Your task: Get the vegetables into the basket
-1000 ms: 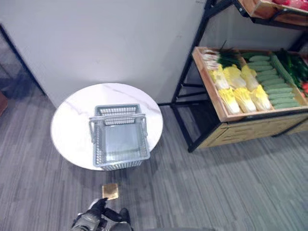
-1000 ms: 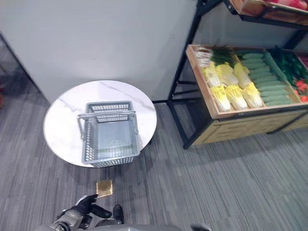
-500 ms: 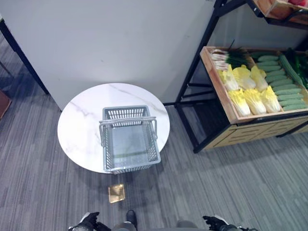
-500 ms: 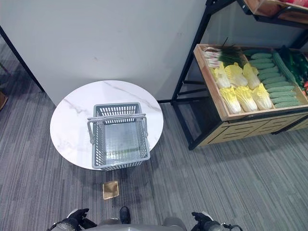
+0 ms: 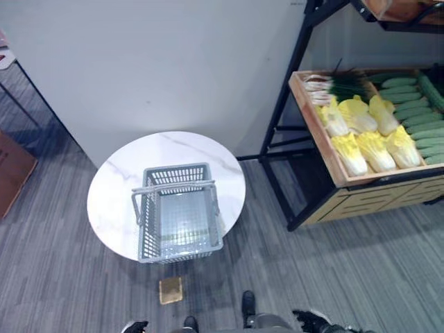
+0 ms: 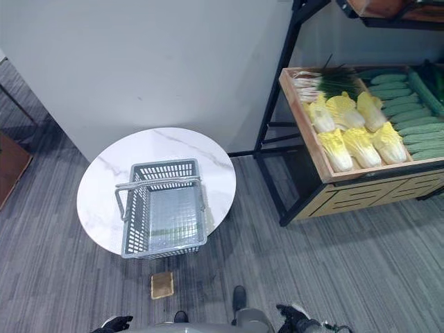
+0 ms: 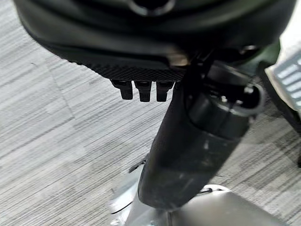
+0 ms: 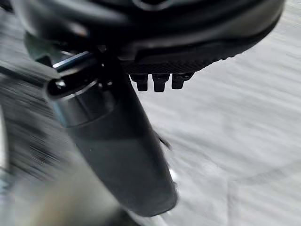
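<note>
Fingers on the left hand [image 7: 141, 89] and right hand [image 8: 160, 81] hang relaxed, holding nothing. The basket [image 5: 179, 211] sits empty on the table [image 5: 114, 201]; the vegetables [image 5: 368, 135] lie on the far-right shelf [image 5: 326, 146]. Best approach the shelf first, then reach.

Beside the basket [image 5: 177, 211], the crate of vegetables [image 5: 374, 128] runs off the picture's edge. Below the basket, both robot hands, left robot hand [image 5: 134, 326] and right robot hand [image 5: 312, 321], are cut off.

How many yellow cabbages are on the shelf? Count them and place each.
6 cabbages, in the wooden crate: back row left, middle, right; front row left, middle, right. More may hide underneath.
</note>
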